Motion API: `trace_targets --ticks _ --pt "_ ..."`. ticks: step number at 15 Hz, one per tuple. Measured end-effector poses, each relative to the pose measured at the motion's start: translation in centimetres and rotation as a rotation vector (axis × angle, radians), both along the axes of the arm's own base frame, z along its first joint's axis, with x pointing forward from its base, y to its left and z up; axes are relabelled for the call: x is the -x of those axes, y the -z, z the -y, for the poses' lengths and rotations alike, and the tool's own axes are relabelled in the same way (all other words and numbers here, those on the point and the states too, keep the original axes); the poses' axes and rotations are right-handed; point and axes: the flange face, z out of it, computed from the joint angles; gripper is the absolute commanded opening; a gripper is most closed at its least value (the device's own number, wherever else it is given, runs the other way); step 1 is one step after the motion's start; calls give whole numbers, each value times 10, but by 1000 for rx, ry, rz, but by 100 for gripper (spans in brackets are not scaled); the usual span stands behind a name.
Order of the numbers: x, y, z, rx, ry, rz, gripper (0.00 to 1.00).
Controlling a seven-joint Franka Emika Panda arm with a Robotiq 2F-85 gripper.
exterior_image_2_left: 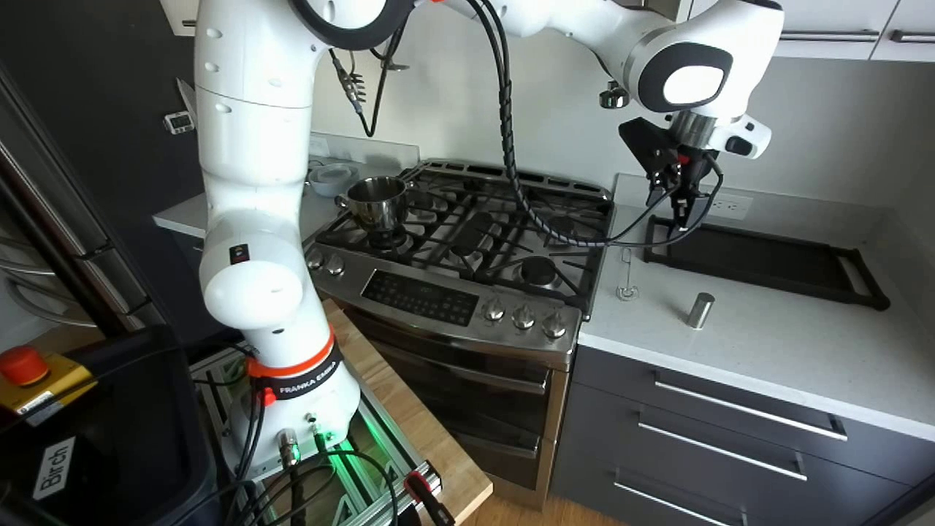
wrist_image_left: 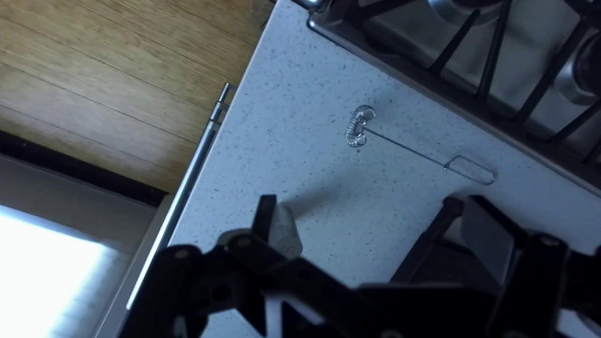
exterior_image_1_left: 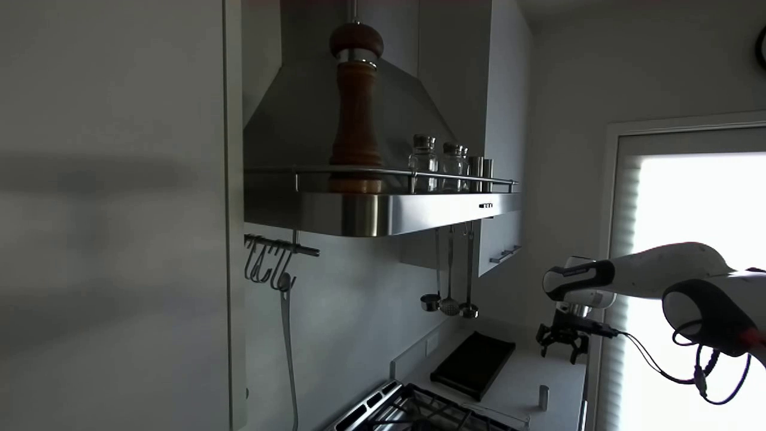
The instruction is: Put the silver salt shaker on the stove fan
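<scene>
The claw (exterior_image_1_left: 559, 357) is spread wide, holding nothing; the silver shaker (exterior_image_2_left: 700, 311) stands on the surface (exterior_image_2_left: 796, 343), right of the stove (exterior_image_2_left: 467, 332). If the claw drops straight down, the near finger (wrist_image_left: 264, 213) might tip it over.

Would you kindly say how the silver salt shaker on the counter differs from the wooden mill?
The silver salt shaker is a metallic cylinder; the wooden mill is mostly brown and curved, with a rounded top. The shaker stands on the counter; the mill, on the stove fan. Both are upright.
</scene>
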Motion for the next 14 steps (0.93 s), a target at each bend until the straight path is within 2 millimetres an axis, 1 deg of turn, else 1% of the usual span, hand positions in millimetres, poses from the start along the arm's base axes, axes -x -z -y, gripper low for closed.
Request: trace_targets --ticks 2,5,7,10,14 --pt "-2 0 3 -9 3 5 100" --pt "-3 -2 3 -6 0 9 100" --pt "-7 3 -1 7 -15 6 100" --pt "-19 25 -7 56 -44 9 100" --pt "-39 63 -11 152 -52 43 100"
